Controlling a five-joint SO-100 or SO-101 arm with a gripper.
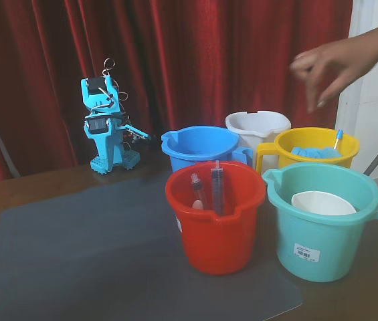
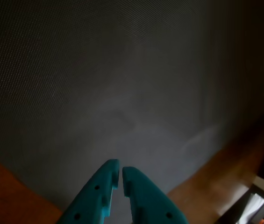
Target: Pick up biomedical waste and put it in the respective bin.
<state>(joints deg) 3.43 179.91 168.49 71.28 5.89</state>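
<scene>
Five buckets stand clustered at the right of the fixed view: a red bucket [image 1: 217, 217] nearest the camera, a teal bucket [image 1: 326, 221] beside it, and behind them a blue bucket [image 1: 201, 147], a white bucket [image 1: 257, 127] and a yellow bucket [image 1: 316, 150]. All the waste that shows already lies inside them. Two syringes [image 1: 217, 187] stand nearly upright in the red one, their long axes close to vertical, leaning on the far wall; a white bowl-like piece [image 1: 322, 202] sits in the teal one, and something blue fills the yellow one.

No loose item lies on the grey mat [image 1: 95, 247] in either view. The arm [image 1: 106, 127] sits folded at the back left of the desk [image 1: 28, 180], well apart from the buckets, which lie to its right in the fixed view. The pincer [image 2: 120, 175] is closed almost tip to tip, holding nothing, and points down at bare mat.

A person's hand [image 1: 329, 67] hovers above the yellow and white buckets, far nearer the waste than the arm is. By my judgement, any coming pick depends on an item first reaching the mat.
</scene>
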